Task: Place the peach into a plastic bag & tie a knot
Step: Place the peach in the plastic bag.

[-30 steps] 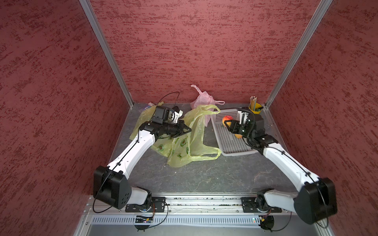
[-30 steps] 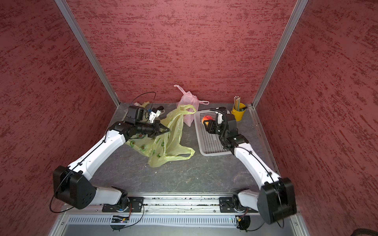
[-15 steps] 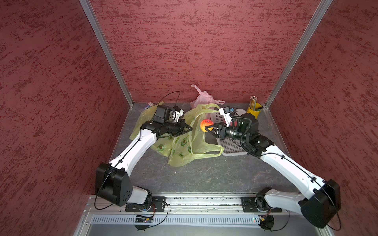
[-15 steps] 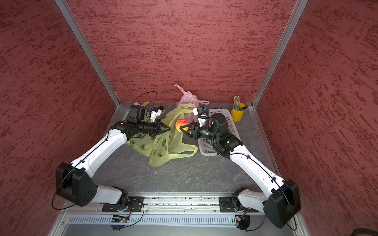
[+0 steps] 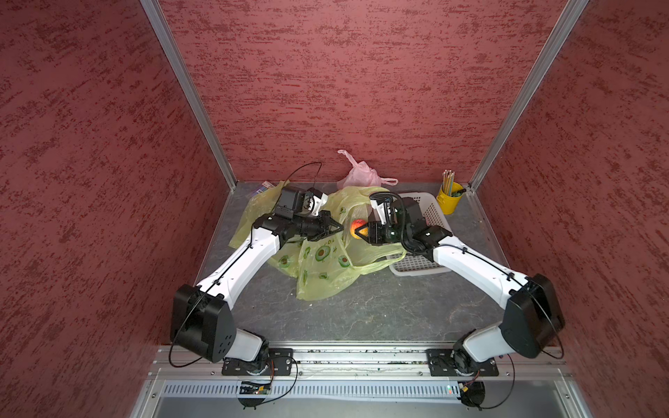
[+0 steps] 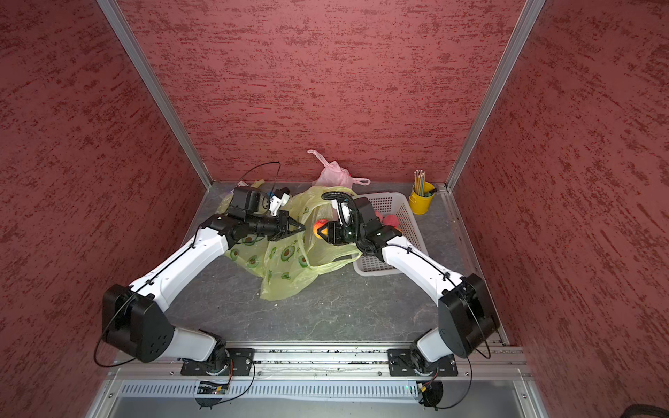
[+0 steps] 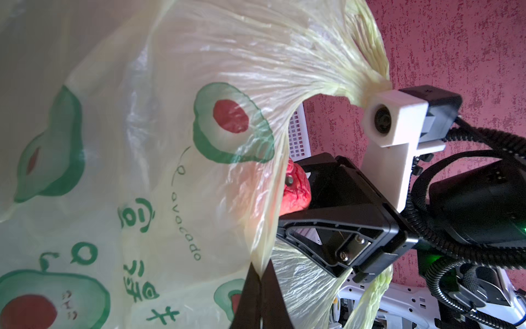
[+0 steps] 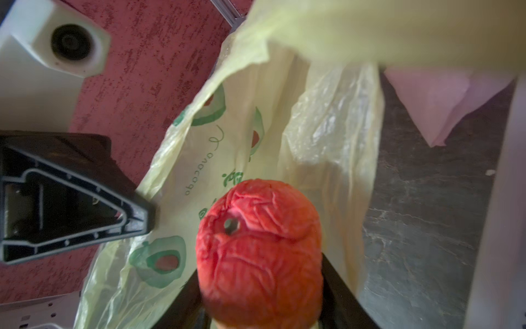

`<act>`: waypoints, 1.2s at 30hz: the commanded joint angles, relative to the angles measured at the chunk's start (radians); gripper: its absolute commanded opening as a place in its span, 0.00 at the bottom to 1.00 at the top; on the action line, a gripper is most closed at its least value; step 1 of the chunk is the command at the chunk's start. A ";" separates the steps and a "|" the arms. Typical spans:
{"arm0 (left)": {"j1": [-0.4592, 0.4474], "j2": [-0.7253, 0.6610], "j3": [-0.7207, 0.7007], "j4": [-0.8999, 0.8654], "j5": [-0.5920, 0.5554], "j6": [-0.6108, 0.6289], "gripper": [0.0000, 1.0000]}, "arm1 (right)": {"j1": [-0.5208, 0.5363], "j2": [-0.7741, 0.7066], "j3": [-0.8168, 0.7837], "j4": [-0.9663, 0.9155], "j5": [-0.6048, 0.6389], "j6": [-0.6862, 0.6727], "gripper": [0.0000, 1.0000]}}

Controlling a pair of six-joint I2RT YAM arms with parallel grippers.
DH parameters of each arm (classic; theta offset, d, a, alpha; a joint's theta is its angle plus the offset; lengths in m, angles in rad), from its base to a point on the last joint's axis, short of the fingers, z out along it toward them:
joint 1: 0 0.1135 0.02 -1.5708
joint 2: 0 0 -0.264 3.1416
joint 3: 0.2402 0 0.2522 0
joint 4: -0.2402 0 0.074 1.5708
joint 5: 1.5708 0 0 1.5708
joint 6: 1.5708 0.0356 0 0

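Observation:
The peach [image 5: 357,227] [image 6: 320,226], red and wrinkled, is held above the table between the fingers of my right gripper [image 5: 356,231] [image 6: 319,230] [image 8: 260,290], which is shut on it. It hangs at the raised mouth of the yellow-green plastic bag [image 5: 325,260] [image 6: 286,260] [image 8: 256,128] printed with avocados. My left gripper [image 5: 340,229] [image 6: 303,228] [image 7: 260,273] is shut on the bag's rim and holds it up, just left of the peach [image 7: 296,190] [image 8: 260,250]. In the left wrist view the bag [image 7: 170,142] covers part of the peach.
A white basket [image 5: 430,217] [image 6: 394,206] with more red fruit [image 6: 391,219] sits under my right arm. A knotted pink bag [image 5: 358,175] [image 6: 333,175] lies at the back wall. A yellow cup of pencils [image 5: 449,199] [image 6: 421,197] stands back right. Another yellow bag [image 5: 253,213] lies back left.
My right gripper has carried the peach from the basket leftwards to the bag's mouth. The left gripper has stayed in place, holding the bag's rim.

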 commanded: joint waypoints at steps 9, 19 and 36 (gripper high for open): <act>-0.012 0.025 -0.039 0.121 0.049 -0.045 0.00 | 0.006 0.022 0.045 0.013 -0.044 0.032 0.41; -0.012 0.025 -0.085 0.217 0.083 -0.100 0.00 | 0.007 0.022 0.039 0.006 -0.035 0.036 0.72; 0.004 0.127 -0.156 0.322 0.085 -0.105 0.00 | -0.195 -0.415 -0.088 -0.169 0.351 -0.082 0.67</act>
